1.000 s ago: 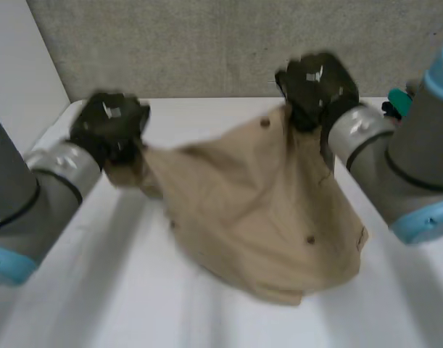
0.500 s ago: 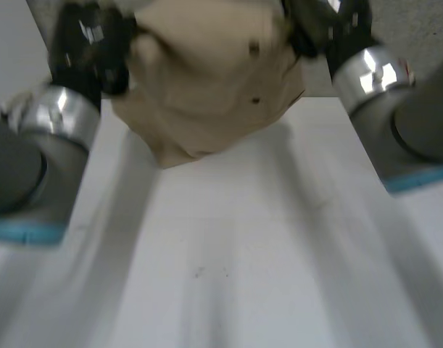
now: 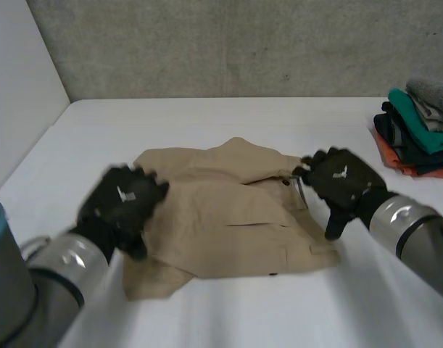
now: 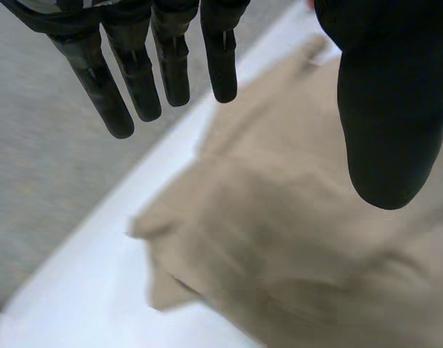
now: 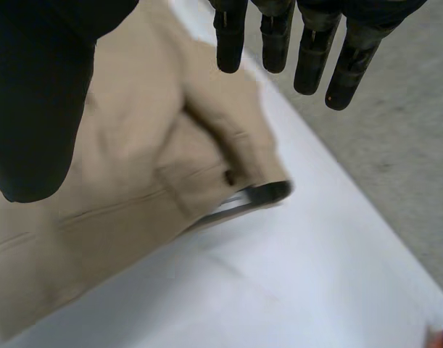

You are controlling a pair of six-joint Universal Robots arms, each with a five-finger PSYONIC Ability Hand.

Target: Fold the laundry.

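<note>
Khaki garment (image 3: 236,217) — left hand (image 3: 123,206), right hand (image 3: 341,181) at edges

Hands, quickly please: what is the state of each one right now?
Left hand: open, fingers straight, holding nothing, at one side of the beige garment.
Right hand: open, fingers straight, holding nothing, at the garment's other side.
</note>
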